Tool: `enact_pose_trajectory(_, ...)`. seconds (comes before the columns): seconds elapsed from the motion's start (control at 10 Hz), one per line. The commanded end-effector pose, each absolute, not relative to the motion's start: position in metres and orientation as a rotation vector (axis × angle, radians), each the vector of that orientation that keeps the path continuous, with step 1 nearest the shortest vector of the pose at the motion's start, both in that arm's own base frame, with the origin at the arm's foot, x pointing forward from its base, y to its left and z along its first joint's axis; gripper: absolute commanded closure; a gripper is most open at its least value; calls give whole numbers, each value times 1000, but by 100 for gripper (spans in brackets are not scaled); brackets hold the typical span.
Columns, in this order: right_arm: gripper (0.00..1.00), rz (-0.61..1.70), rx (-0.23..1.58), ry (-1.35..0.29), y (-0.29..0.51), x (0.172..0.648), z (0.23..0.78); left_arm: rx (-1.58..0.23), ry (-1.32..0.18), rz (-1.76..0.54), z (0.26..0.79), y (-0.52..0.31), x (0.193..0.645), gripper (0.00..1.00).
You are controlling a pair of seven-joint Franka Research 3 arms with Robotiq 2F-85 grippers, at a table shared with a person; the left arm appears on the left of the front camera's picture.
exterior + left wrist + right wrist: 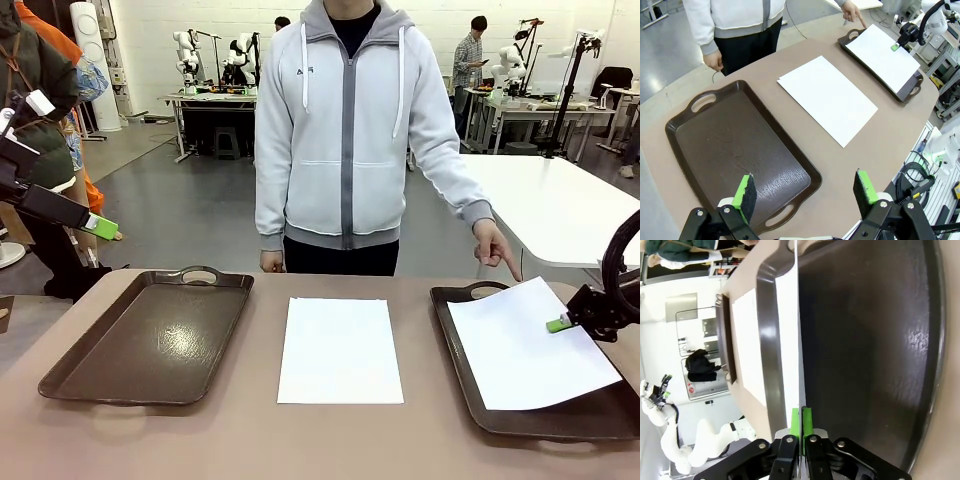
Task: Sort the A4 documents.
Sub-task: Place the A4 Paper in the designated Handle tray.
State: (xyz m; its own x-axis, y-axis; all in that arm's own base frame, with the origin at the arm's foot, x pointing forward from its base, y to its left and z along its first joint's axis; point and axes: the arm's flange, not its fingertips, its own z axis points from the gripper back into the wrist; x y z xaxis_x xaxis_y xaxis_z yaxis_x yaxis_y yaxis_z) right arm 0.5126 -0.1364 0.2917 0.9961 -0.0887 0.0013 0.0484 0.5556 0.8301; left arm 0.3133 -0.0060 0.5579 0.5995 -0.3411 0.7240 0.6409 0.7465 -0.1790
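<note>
Right gripper (560, 323) clamped on a paper sheet (530, 345), seen edge-on between its pads (795, 421) from the wrist, tray (462, 350) beneath, left gripper (806, 191) spread wide, empty, second sheet (827, 100) lying beyond it

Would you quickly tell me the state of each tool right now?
Left tool: open, holding nothing.
Right tool: closed on the edge of a paper sheet over the right tray.
Person's pointing hand: empty, finger at that tray.
</note>
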Motion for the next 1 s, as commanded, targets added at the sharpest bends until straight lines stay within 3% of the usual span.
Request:
enact_pose_trajectory(0.0, 99, -79, 918, -24, -130, 514, 283, -462, -729, -601, 558, -5, 313, 0)
enact_pose_trajectory(0.6, 99, -51, 856, -1, -124, 521, 293, -462, -729, -601, 558, -5, 313, 0)
enact_pose_trajectory(0.7, 82, -53, 849, 5, -122, 521, 293, -462, -729, -601, 558, -5, 313, 0)
enact_pose_trajectory(0.8, 81, -45, 844, 6, -121, 521, 293, -462, -729, -601, 558, -5, 313, 0)
enact_pose_trajectory(0.9, 64, -48, 845, 1, -120, 520, 294, -462, -729, -601, 558, -5, 313, 0)
